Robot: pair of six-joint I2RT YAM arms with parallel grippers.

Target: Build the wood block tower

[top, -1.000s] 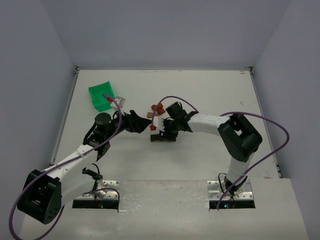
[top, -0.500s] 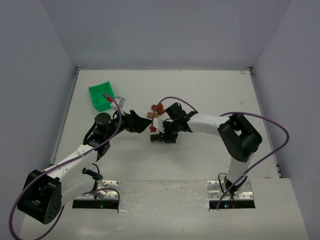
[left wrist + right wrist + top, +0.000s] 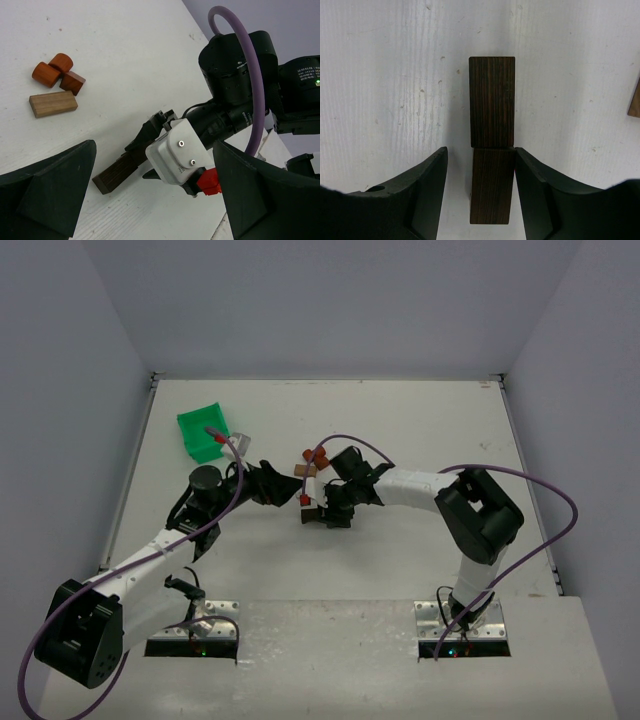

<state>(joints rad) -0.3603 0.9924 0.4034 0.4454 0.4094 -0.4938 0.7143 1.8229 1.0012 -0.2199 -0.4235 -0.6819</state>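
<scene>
Two dark brown blocks lie end to end on the white table: the far one (image 3: pixel 492 102) and the near one (image 3: pixel 492 187). My right gripper (image 3: pixel 480 150) straddles the near block with its jaws open. Its right finger (image 3: pixel 532 185) touches the block's side, while a gap remains at the left finger (image 3: pixel 427 190). The left wrist view shows the dark wood (image 3: pixel 119 172) running under the right gripper's fingers. Two reddish-orange rounded pieces (image 3: pixel 52 70), a reddish cube (image 3: pixel 73 82) and a light wooden block (image 3: pixel 52 104) lie beyond. My left gripper (image 3: pixel 155 200) hovers wide open beside them, holding nothing.
A green plastic bin (image 3: pixel 205 432) stands at the back left of the table (image 3: pixel 430 430). The reddish pieces (image 3: pixel 318 455) and light block (image 3: pixel 301 470) sit just behind both grippers. The right arm's purple cable (image 3: pixel 350 437) arcs over them. Grey walls enclose the table.
My right gripper has edged slightly toward me over the dark blocks and its jaws have narrowed a touch. The left arm has not moved.
</scene>
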